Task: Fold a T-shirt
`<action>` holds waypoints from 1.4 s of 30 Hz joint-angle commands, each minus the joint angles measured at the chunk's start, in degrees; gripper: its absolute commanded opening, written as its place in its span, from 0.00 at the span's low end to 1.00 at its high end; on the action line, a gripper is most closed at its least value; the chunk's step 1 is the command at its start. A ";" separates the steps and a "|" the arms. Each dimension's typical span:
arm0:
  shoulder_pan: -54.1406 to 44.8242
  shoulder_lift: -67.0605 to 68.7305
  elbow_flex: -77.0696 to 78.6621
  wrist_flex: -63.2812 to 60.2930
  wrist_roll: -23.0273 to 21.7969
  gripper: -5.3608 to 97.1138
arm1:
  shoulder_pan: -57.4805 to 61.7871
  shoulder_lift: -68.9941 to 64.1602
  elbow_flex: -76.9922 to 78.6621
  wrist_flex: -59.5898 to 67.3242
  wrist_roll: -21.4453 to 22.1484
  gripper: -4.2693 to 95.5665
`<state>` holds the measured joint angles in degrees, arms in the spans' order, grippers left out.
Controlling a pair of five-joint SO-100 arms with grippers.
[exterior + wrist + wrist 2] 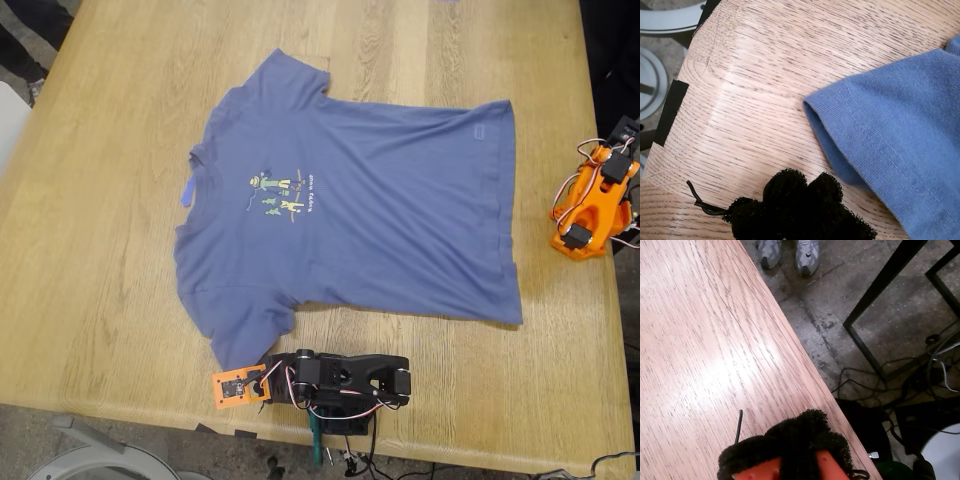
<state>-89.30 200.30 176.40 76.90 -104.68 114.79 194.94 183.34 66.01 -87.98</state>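
T-shirt (pixel 380 200): slate-blue, short-sleeved, spread flat and unfolded on wooden table, filling centre of exterior view. Collar toward that view's left, hem toward its right. Small colourful cartoon print with text on chest. One sleeve points up-frame, other toward lower left.

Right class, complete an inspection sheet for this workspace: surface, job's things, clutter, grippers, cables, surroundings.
Surface: wooden table, bare around the job.
Job's things: T-shirt lying flat and unfolded, print up, collar towards the exterior view's left.
Clutter: small blue strip at the collar; black tape on the table edge.
Grippers: my first gripper is beside a sleeve, not touching it; my second gripper is over bare table near the edge. Whether either is open is unclear.
Cables: wires on the arm; loose cables on the floor.
Surroundings: a person's shoes, a black frame.
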 commanded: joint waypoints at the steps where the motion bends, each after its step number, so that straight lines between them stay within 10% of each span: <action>1: 7.56 6.50 -0.70 0.18 6.15 0.05 | -3.52 0.26 3.87 0.53 0.26 0.04; 28: 5.98 6.59 -1.67 -6.33 6.86 0.07 | -5.62 0.26 3.16 -9.40 1.32 0.04; 42: 16.35 -1.41 -31.11 11.16 6.06 0.28 | -19.51 -3.69 -34.10 9.67 6.86 0.16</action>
<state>-74.71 199.34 156.62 85.96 -98.09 96.42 193.10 157.85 73.30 -81.65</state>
